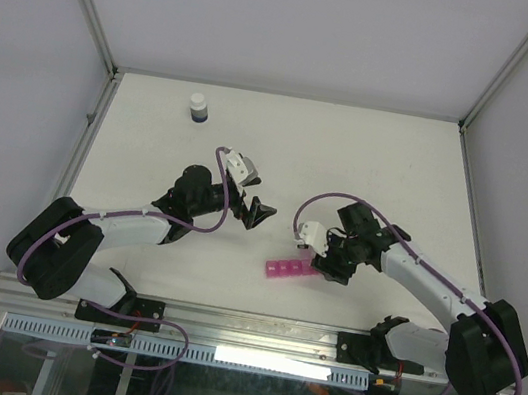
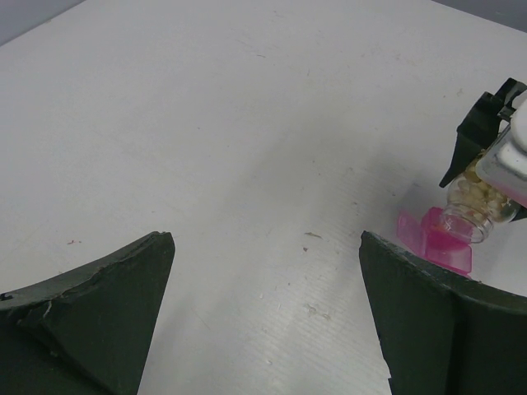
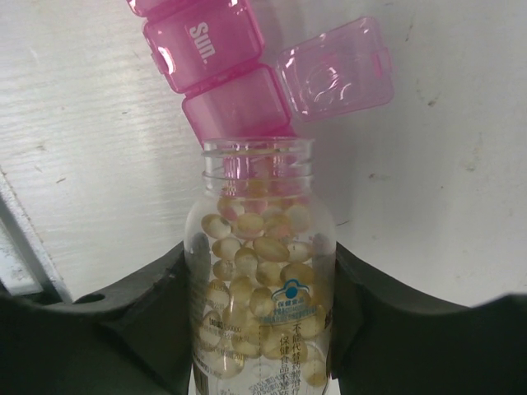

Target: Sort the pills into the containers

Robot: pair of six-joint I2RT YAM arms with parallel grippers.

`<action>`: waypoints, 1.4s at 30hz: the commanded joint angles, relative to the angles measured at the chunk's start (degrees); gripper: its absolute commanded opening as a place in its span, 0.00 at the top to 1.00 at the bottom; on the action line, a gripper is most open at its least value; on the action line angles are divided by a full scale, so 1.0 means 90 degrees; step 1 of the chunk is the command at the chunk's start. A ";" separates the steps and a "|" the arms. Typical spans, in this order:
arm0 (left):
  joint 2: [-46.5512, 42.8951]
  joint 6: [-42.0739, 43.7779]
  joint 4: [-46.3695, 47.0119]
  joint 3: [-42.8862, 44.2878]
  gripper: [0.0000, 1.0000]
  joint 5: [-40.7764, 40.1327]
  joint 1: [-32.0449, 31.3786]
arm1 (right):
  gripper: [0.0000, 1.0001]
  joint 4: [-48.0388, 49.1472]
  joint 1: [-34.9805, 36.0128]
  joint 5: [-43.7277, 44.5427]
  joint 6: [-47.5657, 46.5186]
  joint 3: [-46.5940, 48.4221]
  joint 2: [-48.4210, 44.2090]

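Tipping toward the pink pill box [image 3: 218, 62], a clear uncapped bottle [image 3: 259, 329] sits clamped between the right jaws, one dark finger [image 3: 152, 304] pressing each side of its body. Yellow softgel pills [image 3: 255, 247] fill the bottle up to its neck, and a printed label shows low on the glass. The bottle's threaded mouth points at the near end of the pill box, where one translucent lid [image 3: 333, 70] stands swung open to the side. The next compartment along is shut and reads "Sun." on its lid. Whether the bottle's rim touches the box cannot be told.

In the top view the pill box [image 1: 290, 269] lies flat on the white counter [image 1: 372, 155], near its front edge, between the two arms and just beside the right arm's [image 1: 432, 286] wrist.

The left jaws are wide apart with nothing between them, held above bare counter to the left of the pill box and apart from it. From the left wrist view the pink box [image 2: 436, 243] and the tilted bottle [image 2: 478, 206] show past the right-hand finger [image 2: 445, 321].

A small white bottle with a white cap [image 1: 198, 107] stands upright at the far left of the counter, well apart from both arms.
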 commanded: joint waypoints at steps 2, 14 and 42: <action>-0.0010 0.0181 0.0170 0.0260 0.01 0.0115 -0.0094 | 1.00 0.0135 0.0080 -0.0005 0.0050 0.0082 -0.0115; -0.0008 0.0191 0.0140 0.0274 0.01 0.0116 -0.0102 | 1.00 -0.0126 -0.0028 -0.0122 -0.0011 0.0190 0.0024; -0.0005 0.0210 0.0131 0.0279 0.01 0.0105 -0.0118 | 1.00 0.0448 0.0045 0.0458 0.0127 -0.0031 -0.0180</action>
